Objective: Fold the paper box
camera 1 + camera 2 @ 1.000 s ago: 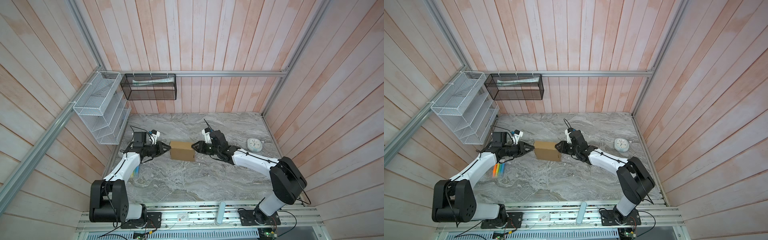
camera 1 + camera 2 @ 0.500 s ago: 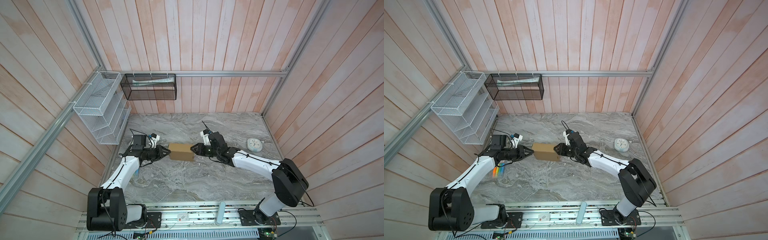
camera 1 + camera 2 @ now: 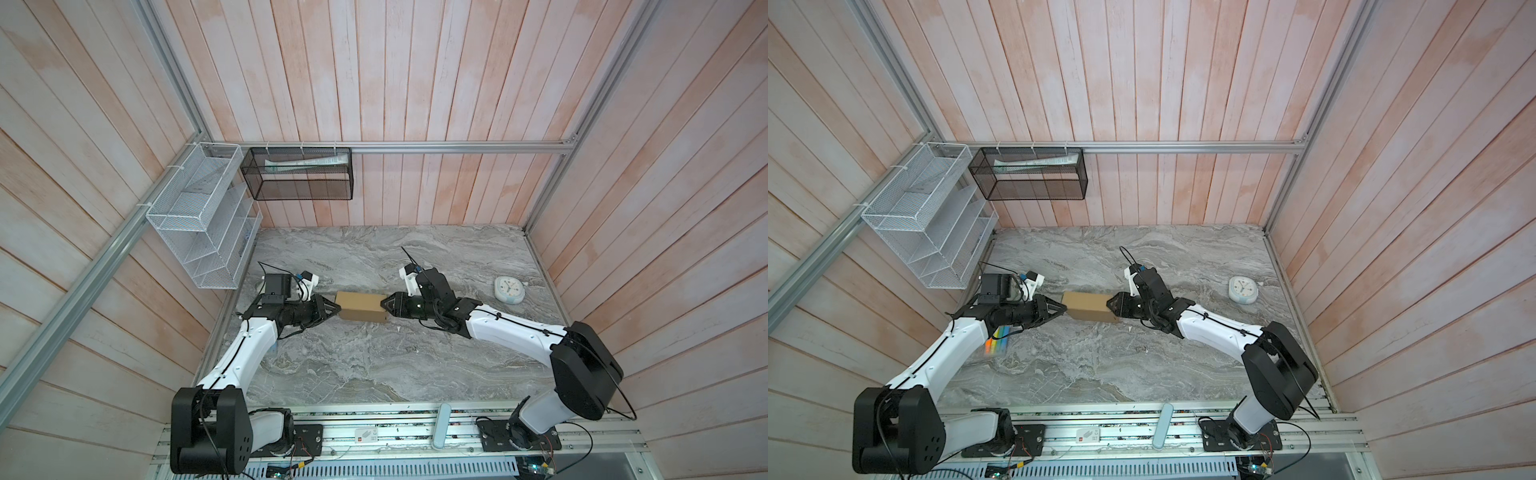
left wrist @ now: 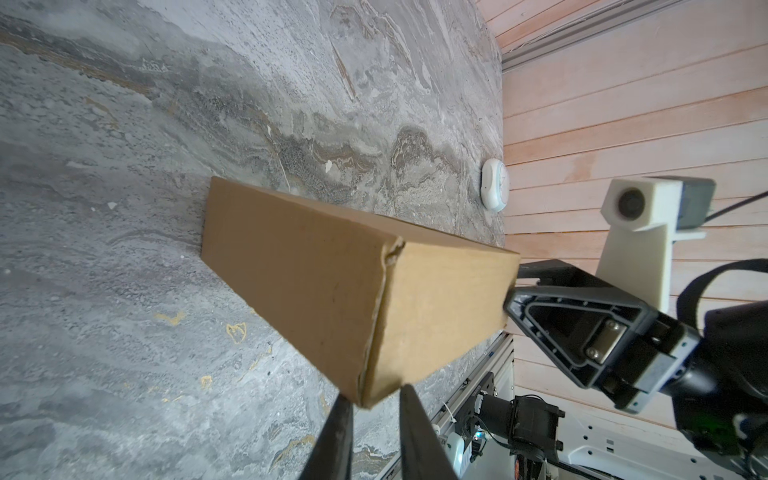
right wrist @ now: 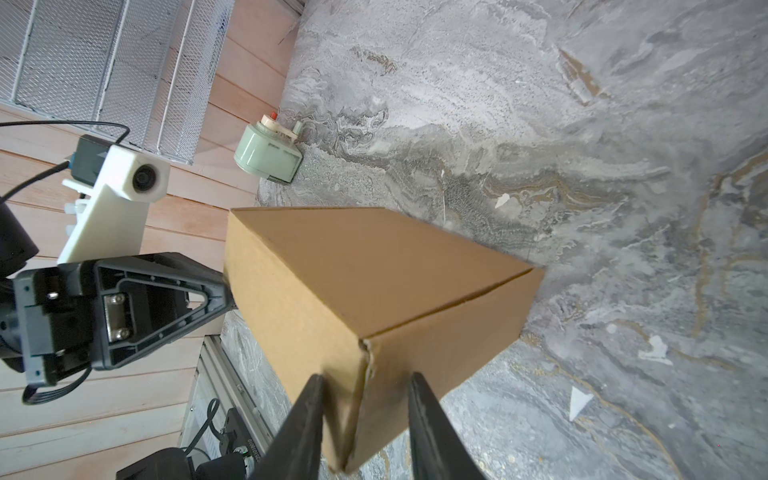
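The paper box [image 3: 360, 306] is plain brown corrugated cardboard, unprinted, folded shut into a shallow closed carton; one corner seam looks slightly crumpled; it lies lengthwise, left to right, over the middle of the desk [image 3: 374, 365].

Paper box [image 3: 360, 306] between left hand [image 3: 337, 308] and right hand [image 3: 384, 305]

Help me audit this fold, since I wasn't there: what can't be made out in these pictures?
- Box underside and inner flaps: hidden by its own closed faces, every view.
- Box ends: covered by the left gripper and right gripper in both top views.
- Striped item: blurred, partly under the left arm, in a top view.
- Clock hands: too small, in both top views.
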